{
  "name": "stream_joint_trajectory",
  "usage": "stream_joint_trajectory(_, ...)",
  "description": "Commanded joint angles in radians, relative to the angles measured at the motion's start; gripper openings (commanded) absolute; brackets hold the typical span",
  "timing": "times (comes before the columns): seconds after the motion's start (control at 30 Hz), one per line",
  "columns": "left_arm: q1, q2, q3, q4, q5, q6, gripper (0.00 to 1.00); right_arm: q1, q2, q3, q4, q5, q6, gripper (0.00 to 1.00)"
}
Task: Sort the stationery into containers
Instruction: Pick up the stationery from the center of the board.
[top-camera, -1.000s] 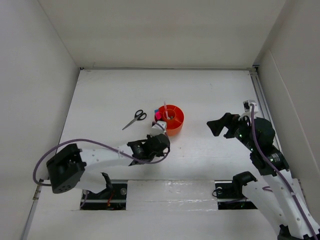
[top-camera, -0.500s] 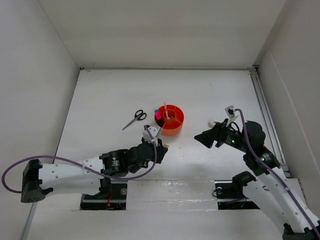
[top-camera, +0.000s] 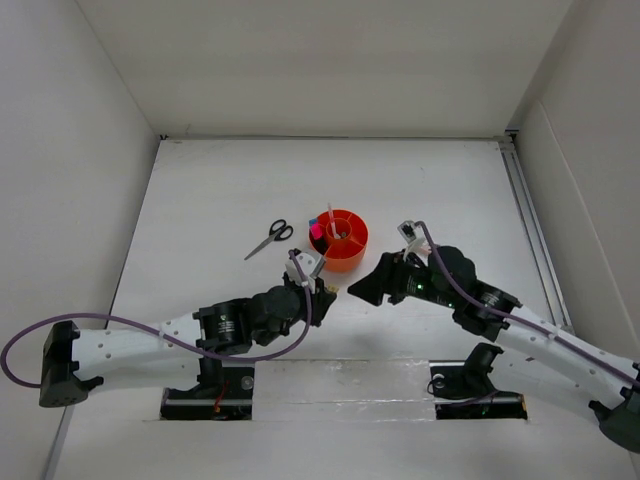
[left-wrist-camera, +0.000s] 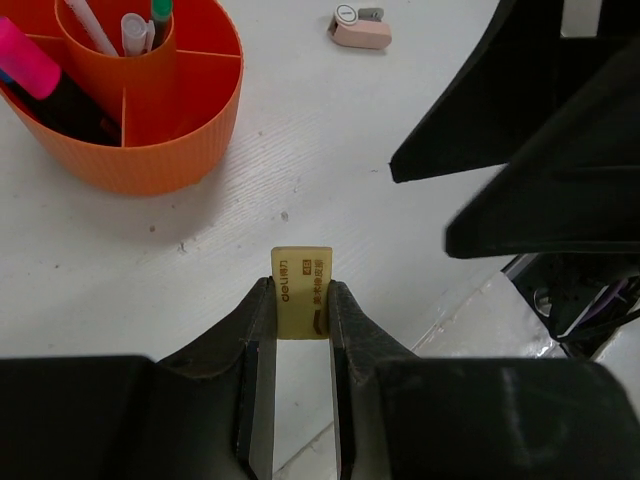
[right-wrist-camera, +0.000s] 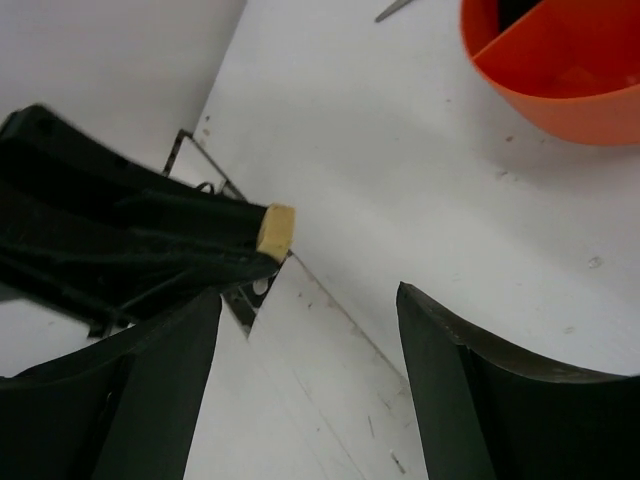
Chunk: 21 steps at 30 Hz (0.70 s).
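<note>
My left gripper (left-wrist-camera: 300, 305) is shut on the tan eraser (left-wrist-camera: 302, 268) and holds it above the table, just near of the orange organizer (left-wrist-camera: 150, 160). In the top view the left gripper (top-camera: 327, 291) sits below the organizer (top-camera: 352, 262). My right gripper (top-camera: 362, 290) is open and empty, its tips close to the right of the eraser. The right wrist view shows its open gripper (right-wrist-camera: 308, 295) with the eraser (right-wrist-camera: 275, 230) ahead at the left. The organizer holds a pink highlighter (left-wrist-camera: 25, 50) and pens (left-wrist-camera: 130, 25). A pinkish sharpener (left-wrist-camera: 360, 30) lies beyond. Black-handled scissors (top-camera: 270, 238) lie left of the organizer.
White walls enclose the table on the left, back and right. The organizer's wall (right-wrist-camera: 560, 100) is at the upper right of the right wrist view. The arm bases and mounting rail (top-camera: 330, 380) run along the near edge.
My right arm has swung left and down until its open gripper is close to the left gripper. The left gripper still holds the eraser, higher than a second ago.
</note>
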Motion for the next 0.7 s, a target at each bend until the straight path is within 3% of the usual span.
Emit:
stream_joint_trajectory(0.0,-0.002,-0.013,0.018,0.036,-0.011,0.026,0.00,0.037,0.043,0.063,0.060,0.223,0.073,0.76)
stream_joint_trajectory(0.2,-0.013,-0.043,-0.014,0.085,-0.011,0.061,0.00,0.047,0.095,0.092,0.074,0.260,0.093,0.71)
stream_joint_trajectory(0.3,-0.013,-0.072,-0.024,0.094,-0.011,0.072,0.00,0.047,0.123,0.103,0.098,0.239,0.093,0.63)
stream_joint_trajectory(0.67,-0.013,-0.060,-0.024,0.094,0.018,0.081,0.00,0.130,0.201,0.131,0.170,0.217,0.111,0.59)
